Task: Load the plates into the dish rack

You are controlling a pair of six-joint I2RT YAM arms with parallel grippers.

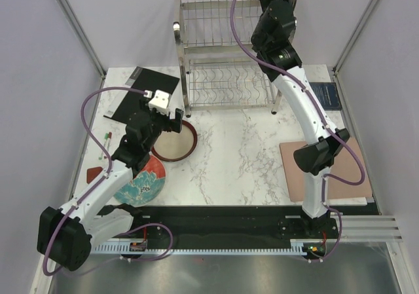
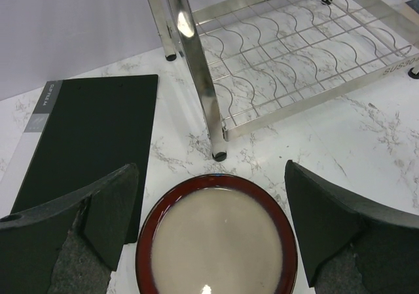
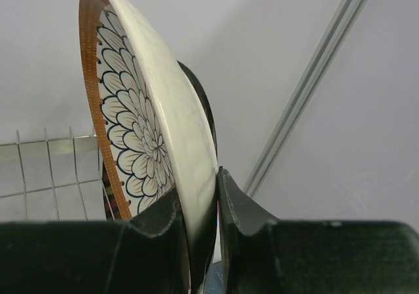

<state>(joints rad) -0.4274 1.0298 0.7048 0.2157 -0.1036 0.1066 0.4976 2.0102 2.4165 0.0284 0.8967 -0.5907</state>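
The dish rack (image 1: 222, 58) stands at the back of the table, its lower shelf (image 2: 294, 52) bare. A plate with a dark-red rim and beige centre (image 1: 175, 141) lies flat just in front of the rack's left post. My left gripper (image 1: 171, 125) hovers over it, open, its fingers to either side of the plate (image 2: 216, 248) without touching it. A red plate with teal flowers (image 1: 141, 183) lies partly under the left arm. My right gripper (image 3: 198, 186) is raised above the rack's right end and is shut on the rim of an upright brown plate with white petals (image 3: 131, 124).
A black board (image 1: 144, 88) lies left of the rack. A pinkish-brown board (image 1: 327, 169) lies at the right edge, with a dark blue item (image 1: 325, 96) behind it. Small red and green bits (image 1: 107, 137) lie at the far left. Grey walls close in three sides.
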